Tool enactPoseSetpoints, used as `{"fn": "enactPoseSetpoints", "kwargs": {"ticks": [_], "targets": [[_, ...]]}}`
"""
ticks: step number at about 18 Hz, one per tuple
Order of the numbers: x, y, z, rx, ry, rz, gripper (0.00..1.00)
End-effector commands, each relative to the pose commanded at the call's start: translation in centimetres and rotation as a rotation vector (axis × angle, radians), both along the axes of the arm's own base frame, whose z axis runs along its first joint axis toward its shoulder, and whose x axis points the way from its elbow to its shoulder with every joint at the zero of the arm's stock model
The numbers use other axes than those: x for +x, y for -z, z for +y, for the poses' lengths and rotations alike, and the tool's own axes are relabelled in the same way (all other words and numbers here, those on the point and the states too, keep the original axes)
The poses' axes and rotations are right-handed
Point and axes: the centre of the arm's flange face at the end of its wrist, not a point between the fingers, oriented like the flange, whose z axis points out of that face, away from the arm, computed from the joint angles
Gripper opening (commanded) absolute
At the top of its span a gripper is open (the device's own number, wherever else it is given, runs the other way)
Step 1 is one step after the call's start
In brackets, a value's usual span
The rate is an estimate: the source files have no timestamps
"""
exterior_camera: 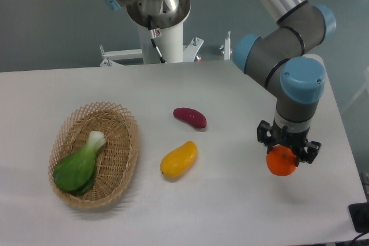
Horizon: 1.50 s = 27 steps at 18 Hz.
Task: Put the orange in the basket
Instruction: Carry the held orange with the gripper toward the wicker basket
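Basket (123,168) far left of orange (281,162)

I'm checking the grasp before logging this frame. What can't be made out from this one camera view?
- How high the orange is lifted: one camera view, no side angle.
- Gripper fingers' contact: the gripper body covers the orange's top.
- Basket floor: bok choy covers part.
- Dark object: cut by the right edge.

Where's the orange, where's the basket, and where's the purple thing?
orange (281,162): fixed camera view, on its round front, under the gripper (286,149).
basket (130,142): fixed camera view, on its woven right rim.
purple vegetable (190,117): fixed camera view, on its middle.
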Motion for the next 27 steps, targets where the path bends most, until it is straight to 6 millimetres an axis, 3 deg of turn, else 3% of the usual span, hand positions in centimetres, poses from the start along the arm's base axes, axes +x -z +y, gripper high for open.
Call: {"fn": "enactPoseSetpoints", "kwargs": {"ticks": [12,15,19,23,27], "targets": [[1.2,-0.2,1.8,0.018,-0.061,-0.004,0.68],[2.8,0.3,2.9,0.018,-0.062,-0.013,0.68],[3.4,0.7,3.8,0.024,-0.094,-0.019,0.68],[6.2,0.7,6.3,0.030,-0.084,-0.021,0.68],[10.8,0.9,9.3,0.011,-0.032,-0.035,0.69]]}}
